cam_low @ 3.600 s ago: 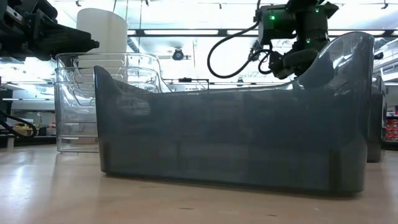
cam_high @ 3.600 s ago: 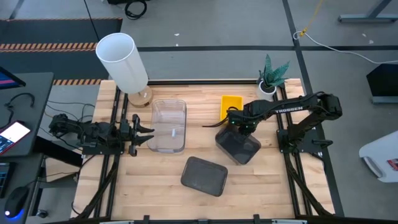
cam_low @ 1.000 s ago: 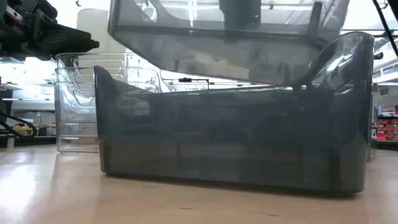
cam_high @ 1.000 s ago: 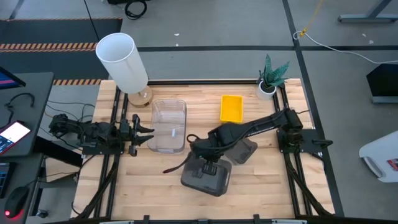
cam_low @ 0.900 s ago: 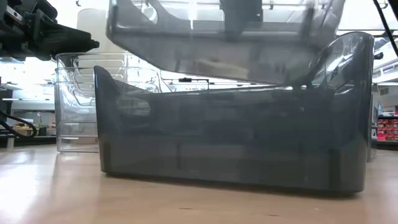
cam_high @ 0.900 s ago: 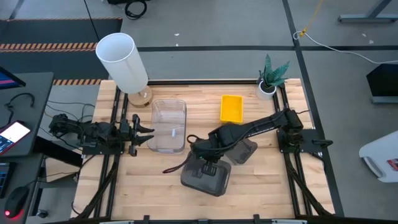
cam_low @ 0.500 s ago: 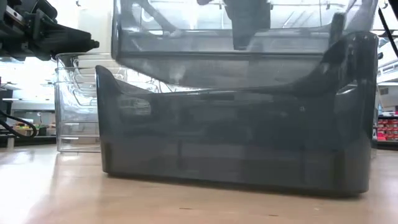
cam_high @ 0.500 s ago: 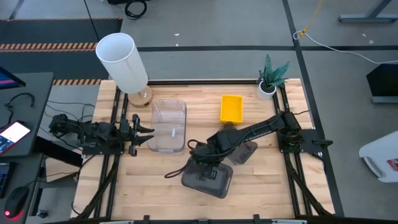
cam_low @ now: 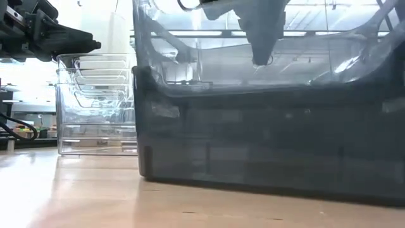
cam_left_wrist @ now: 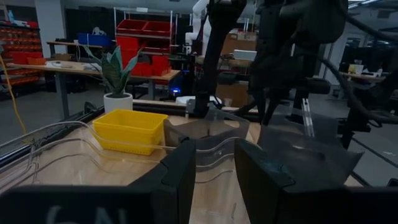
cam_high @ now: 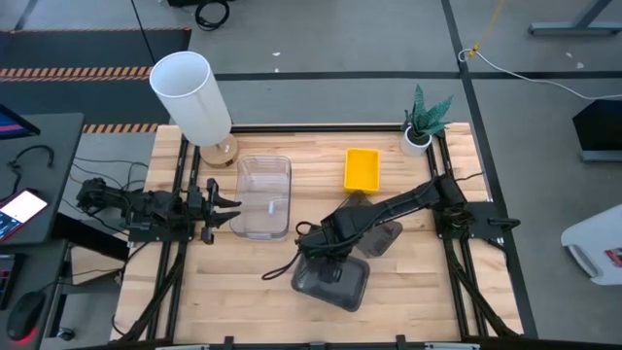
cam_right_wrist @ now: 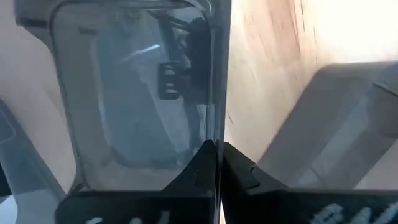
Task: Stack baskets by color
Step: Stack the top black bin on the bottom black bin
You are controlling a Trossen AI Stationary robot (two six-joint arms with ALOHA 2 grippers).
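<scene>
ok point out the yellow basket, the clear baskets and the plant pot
yellow basket [cam_high: 362, 168]: high view, inside floor
clear baskets [cam_high: 264, 197]: high view, inside floor
plant pot [cam_high: 418, 140]: high view, white rim

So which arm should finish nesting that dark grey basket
Right. The right gripper is shut on the smoky dark grey plastic basket, already over its mate; the left gripper waits beside the clear baskets.

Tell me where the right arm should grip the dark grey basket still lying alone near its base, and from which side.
Judging by shape, grip the thin upright rim wall of the lone grey basket, coming straight down from above: it sits open side up, and the wall is narrow enough for the fingers to pinch, as the right gripper now pinches the basket being nested.
</scene>
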